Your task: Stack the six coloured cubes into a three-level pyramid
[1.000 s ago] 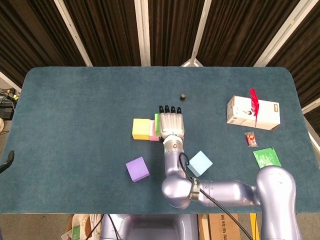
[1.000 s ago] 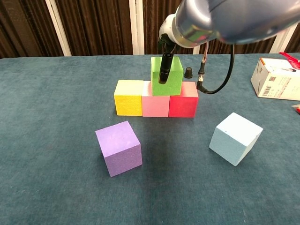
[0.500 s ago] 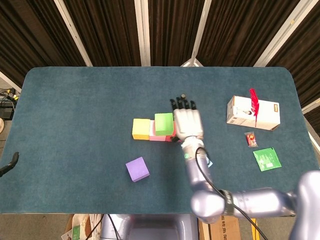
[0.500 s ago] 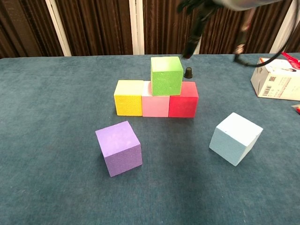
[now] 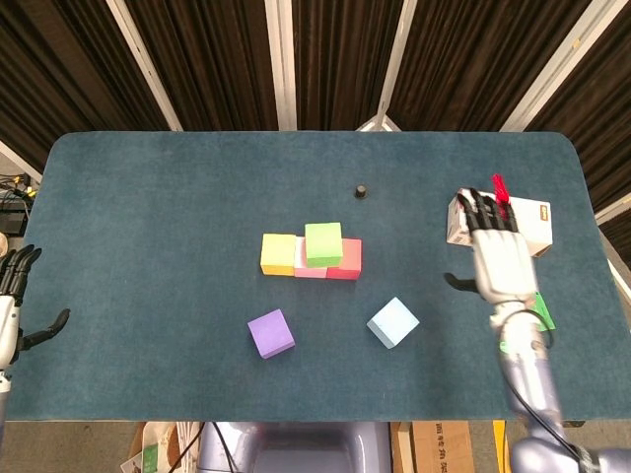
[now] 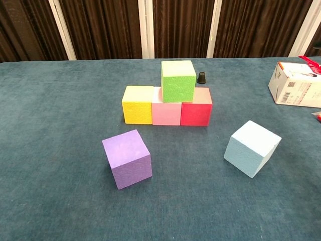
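A yellow cube (image 6: 138, 104), a pink cube (image 6: 166, 113) and a red cube (image 6: 196, 113) stand in a row mid-table. A green cube (image 6: 178, 80) sits on top, across the pink and red ones (image 5: 322, 243). A purple cube (image 6: 127, 158) lies loose in front on the left, a light blue cube (image 6: 251, 148) on the right. My right hand (image 5: 498, 258) hovers at the right of the table with fingers spread, holding nothing. My left hand (image 5: 12, 296) shows at the far left edge, fingers apart and empty. Neither hand appears in the chest view.
A white carton (image 5: 501, 223) with a red tag stands at the right, partly behind my right hand. A green packet (image 5: 540, 313) and a small red item lie near it. A small black knob (image 6: 201, 77) sits behind the cubes.
My right hand has left the green cube on the row and swung away to the right, near the carton. My left hand has come into view at the left edge.
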`<state>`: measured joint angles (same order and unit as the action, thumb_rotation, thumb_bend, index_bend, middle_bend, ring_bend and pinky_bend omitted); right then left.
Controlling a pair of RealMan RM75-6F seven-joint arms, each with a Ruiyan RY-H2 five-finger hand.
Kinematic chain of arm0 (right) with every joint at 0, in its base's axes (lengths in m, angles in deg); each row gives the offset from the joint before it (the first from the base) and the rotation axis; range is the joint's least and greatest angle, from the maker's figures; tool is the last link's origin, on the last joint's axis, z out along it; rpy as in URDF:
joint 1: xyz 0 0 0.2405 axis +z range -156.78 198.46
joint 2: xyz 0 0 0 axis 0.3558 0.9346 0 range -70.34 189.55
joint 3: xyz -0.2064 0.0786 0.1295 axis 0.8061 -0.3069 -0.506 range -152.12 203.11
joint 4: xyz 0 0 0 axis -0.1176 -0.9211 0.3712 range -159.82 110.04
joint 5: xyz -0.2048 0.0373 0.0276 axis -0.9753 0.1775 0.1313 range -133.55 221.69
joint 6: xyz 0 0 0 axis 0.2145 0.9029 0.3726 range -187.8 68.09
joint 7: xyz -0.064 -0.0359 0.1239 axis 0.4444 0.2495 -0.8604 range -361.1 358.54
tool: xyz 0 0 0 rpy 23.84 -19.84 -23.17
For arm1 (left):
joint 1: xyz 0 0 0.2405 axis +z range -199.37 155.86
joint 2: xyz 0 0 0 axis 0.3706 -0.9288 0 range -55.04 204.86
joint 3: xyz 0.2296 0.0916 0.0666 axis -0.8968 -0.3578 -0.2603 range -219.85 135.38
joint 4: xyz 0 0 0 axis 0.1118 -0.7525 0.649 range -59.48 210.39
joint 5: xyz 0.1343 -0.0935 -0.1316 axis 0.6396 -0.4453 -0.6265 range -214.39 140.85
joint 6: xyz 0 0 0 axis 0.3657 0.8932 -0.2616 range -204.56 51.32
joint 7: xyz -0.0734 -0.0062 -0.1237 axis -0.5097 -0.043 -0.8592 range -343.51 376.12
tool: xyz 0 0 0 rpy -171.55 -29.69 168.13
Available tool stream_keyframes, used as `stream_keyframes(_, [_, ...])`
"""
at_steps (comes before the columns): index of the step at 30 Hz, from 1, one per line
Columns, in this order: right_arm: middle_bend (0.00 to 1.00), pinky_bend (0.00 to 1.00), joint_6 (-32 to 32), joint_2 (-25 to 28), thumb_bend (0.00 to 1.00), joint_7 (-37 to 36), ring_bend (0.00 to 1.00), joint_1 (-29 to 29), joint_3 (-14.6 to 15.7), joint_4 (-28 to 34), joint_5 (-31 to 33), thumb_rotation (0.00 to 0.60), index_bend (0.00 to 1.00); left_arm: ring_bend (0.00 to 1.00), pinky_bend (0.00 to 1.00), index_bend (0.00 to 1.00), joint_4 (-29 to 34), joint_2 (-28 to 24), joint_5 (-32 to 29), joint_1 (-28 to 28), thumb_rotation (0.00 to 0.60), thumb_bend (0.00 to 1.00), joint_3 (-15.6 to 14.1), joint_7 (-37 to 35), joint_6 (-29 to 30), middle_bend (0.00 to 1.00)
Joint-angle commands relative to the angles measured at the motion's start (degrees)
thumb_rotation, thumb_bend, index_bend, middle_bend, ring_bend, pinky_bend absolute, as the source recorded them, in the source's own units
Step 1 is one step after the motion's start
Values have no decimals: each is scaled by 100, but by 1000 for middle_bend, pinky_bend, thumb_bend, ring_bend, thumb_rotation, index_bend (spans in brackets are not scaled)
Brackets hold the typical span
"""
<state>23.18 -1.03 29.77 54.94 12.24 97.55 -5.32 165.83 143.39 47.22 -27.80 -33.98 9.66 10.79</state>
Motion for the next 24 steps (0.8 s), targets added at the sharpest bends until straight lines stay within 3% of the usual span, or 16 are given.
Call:
stream_keyframes(1, [27,0,105,399,129,-1651,0,-1274,1059,-1279,-1720,600,0,0,0,87,236,-268,4,-136,600,321,-42,-63,-303,40])
stream_keyframes(7, [26,0,522,-4,129,-2649,0,-2052,1503,-2354,-2334,600,0,0,0,87,827,-784,24,-568,600,305,-41,287,-1056,42])
stream_keyframes(12, [26,0,750,-360,129,-2867,0,-2427,1719,-3120,-2693,600,0,0,0,86,1351,-1236,-56,-1049,600,305,-72,434,-1996,43])
stream_keyframes(17, [26,0,810,-411,129,-2981,0,-2510,1676,-3307,-2962,600,0,0,0,86,1627,-1554,-95,-1601,600,305,-4,501,-2833,43])
stream_keyframes(24, [26,0,701,-440,129,-2803,0,-2632,1525,-3177,-2824,600,0,0,0,84,1351,-1527,374,-2425,600,287,8,653,-3725,43])
